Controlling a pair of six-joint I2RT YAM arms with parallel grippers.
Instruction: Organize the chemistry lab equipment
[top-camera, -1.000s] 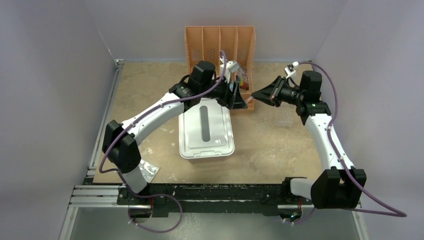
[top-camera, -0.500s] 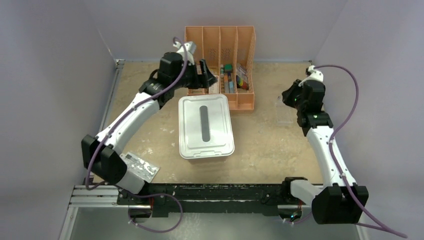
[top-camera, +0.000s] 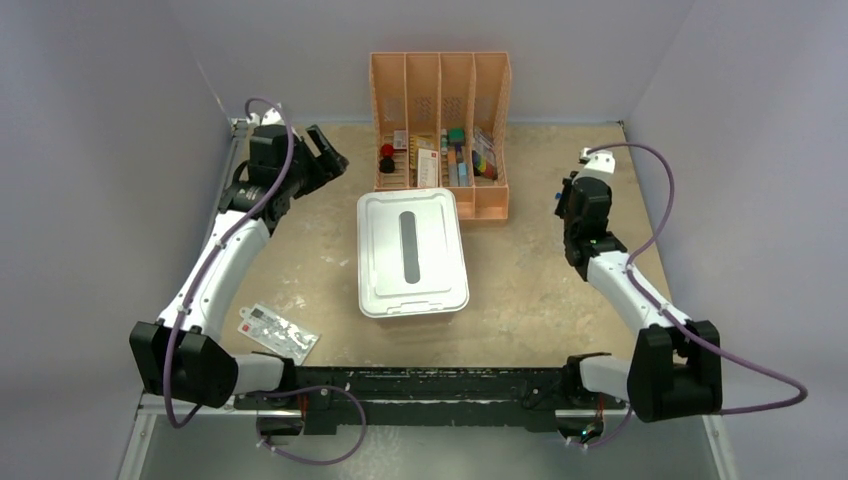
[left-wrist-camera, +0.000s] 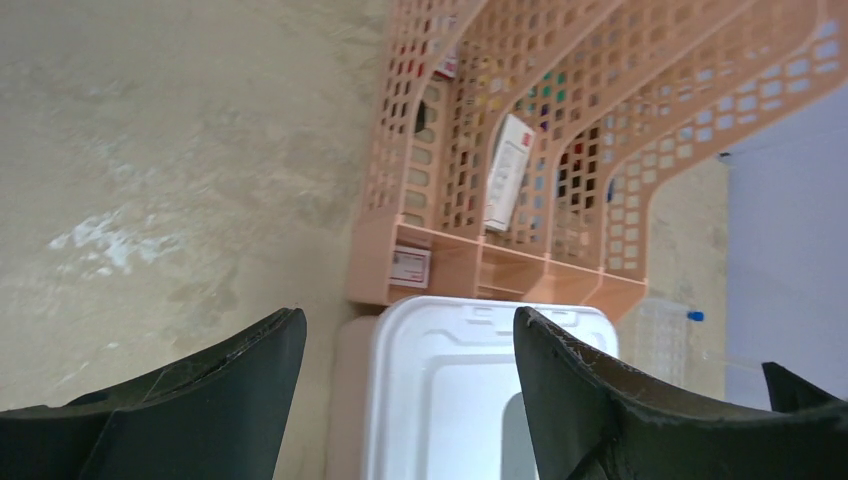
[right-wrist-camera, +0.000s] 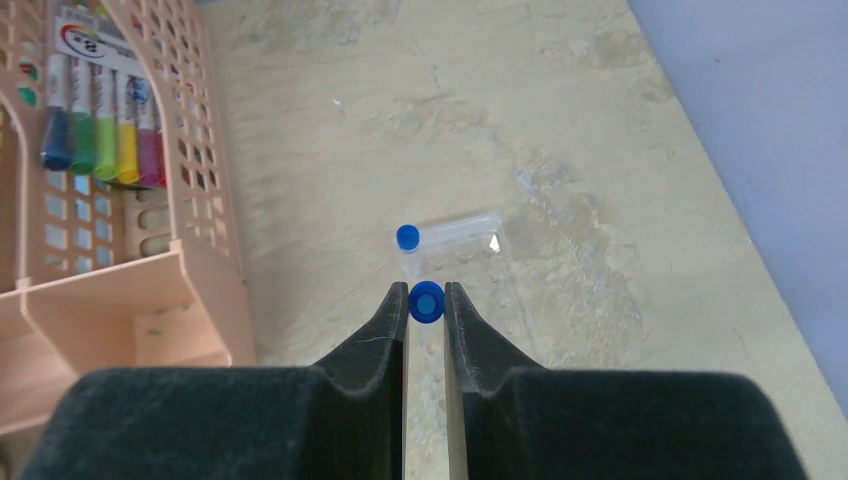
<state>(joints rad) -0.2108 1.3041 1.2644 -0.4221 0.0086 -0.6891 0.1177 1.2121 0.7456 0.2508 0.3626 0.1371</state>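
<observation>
Place step: right gripper looks clamped on a blue-capped tube at lower centre of its wrist view, second tube standing in the clear rack just beyond; left gripper apart and empty, upper left overhead; next probably lower into the rack and release.

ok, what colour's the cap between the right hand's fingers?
Blue; tube cap shows best in right wrist view.
</observation>
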